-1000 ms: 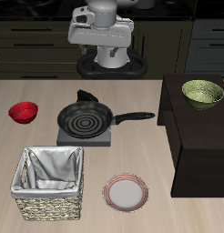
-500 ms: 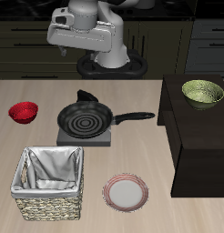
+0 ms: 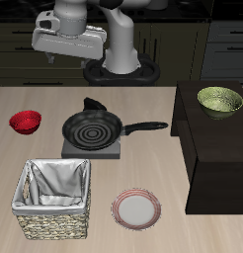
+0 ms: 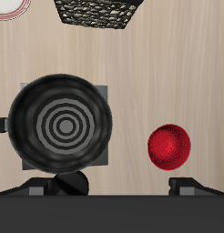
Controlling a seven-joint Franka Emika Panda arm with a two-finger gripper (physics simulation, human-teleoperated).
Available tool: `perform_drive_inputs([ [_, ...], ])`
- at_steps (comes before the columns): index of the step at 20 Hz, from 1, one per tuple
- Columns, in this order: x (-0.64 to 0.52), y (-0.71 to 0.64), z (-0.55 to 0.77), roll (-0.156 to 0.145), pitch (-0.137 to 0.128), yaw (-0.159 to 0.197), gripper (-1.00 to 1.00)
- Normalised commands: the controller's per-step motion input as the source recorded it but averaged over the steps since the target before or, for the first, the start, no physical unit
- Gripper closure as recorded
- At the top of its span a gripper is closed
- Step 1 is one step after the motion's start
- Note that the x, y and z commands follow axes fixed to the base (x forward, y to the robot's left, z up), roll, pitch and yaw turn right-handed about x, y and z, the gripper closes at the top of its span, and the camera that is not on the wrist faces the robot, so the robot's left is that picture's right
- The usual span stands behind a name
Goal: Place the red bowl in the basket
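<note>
The small red bowl [image 3: 26, 122] sits upright on the wooden table, near the table's side edge and beside the frying pan. It also shows in the wrist view [image 4: 168, 147]. The square wicker basket [image 3: 54, 227] with a grey cloth lining stands near the front edge, nearer the camera than the bowl; its woven rim shows in the wrist view [image 4: 96, 13]. My gripper [image 3: 72, 59] hangs high above the back of the table, apart from both. In the wrist view the gripper [image 4: 114, 188] has its fingers wide apart and empty.
A black frying pan [image 3: 92, 128] rests on a grey burner plate in mid-table, handle pointing away from the bowl. A pink-rimmed plate [image 3: 137, 209] lies beside the basket. An olive-green bowl [image 3: 220, 100] sits on a dark raised cabinet [image 3: 217, 163].
My gripper has swung sideways over the back of the table toward the red bowl's side. Nothing on the table has moved.
</note>
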Motion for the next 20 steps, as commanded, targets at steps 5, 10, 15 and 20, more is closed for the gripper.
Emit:
perform_drive_inputs([
  [5,0.07,-0.30,-0.02,0.035,0.009,0.003,-1.00],
  [10,0.13,-0.36,-0.05,-0.009,-0.001,0.025,-1.00],
  [15,0.02,-0.29,0.03,0.043,0.008,0.039,-1.00],
  [20,-0.02,-0.52,0.18,-0.033,-0.038,0.010,-1.00],
])
